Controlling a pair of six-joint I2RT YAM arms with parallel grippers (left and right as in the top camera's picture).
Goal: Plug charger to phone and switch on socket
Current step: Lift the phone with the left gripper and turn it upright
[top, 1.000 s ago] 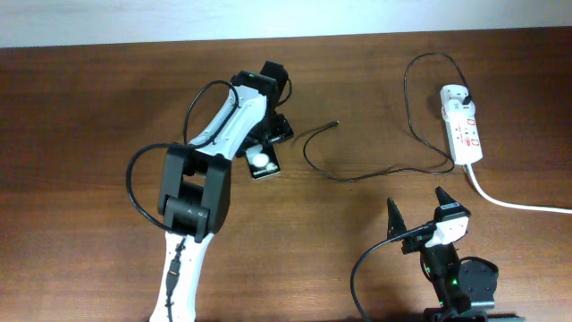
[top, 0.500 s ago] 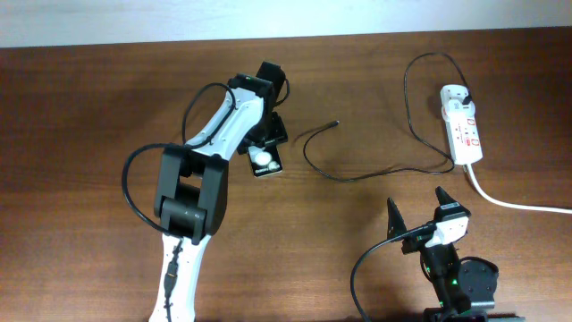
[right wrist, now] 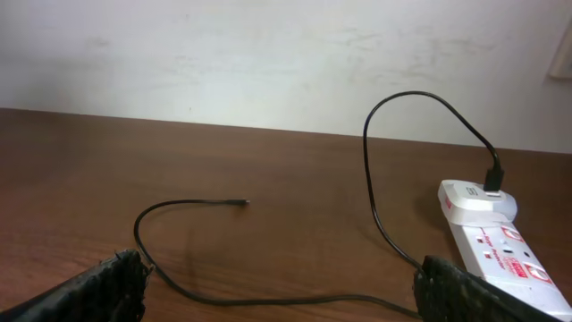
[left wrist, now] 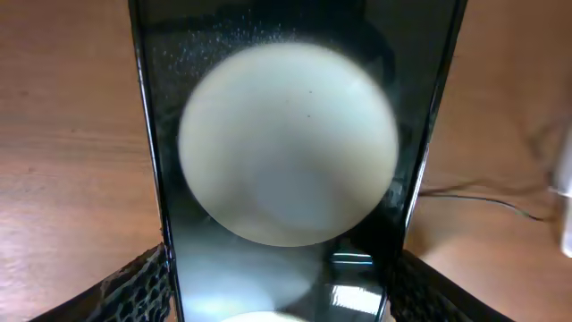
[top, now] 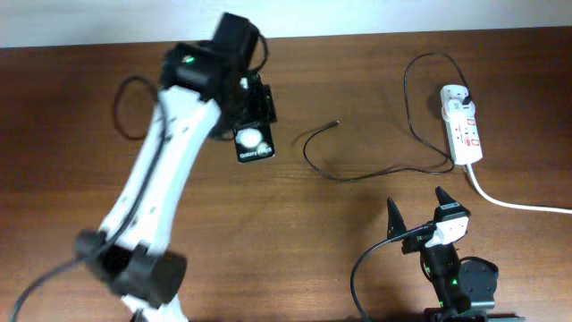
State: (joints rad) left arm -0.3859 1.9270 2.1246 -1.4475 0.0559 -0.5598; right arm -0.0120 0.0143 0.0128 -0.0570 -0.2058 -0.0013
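My left gripper is shut on the phone, a flat black rectangle with white round shapes, and holds it above the table. In the left wrist view the phone fills the space between my fingers. The charger lies loose in the middle of the table, its tip right of the phone and its black plug in the socket. My right gripper is open and empty near the front edge. The right wrist view shows the charger, its tip and the socket.
The socket's thick white cord runs off the right edge of the wooden table. A pale wall stands behind the table's far edge. My left arm reaches across the left half of the table.
My left arm has risen high, lifting the phone off the table. The phone now sits a little nearer the far edge. The right arm and charger have not moved.
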